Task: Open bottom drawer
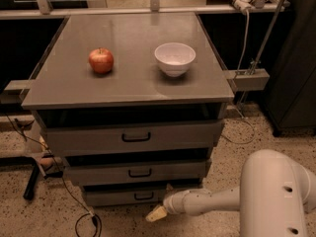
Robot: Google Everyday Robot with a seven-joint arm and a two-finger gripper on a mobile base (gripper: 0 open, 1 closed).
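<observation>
The bottom drawer (118, 196) is the narrowest grey front of three, low under the grey cabinet, with a small black loop handle (143, 196) at its centre. It looks closed. Above it are the mid-sized drawer (138, 172) and the widest drawer (133, 137). My gripper (157, 213) hangs at the end of the white arm (212, 201), low near the floor, just below and to the right of the bottom drawer's handle, not touching it.
A red apple (101, 60) and a white bowl (175, 59) sit on the cabinet top (128, 85). Black cables (84, 221) lie on the speckled floor at the left. A dark cabinet (296, 83) stands at the right.
</observation>
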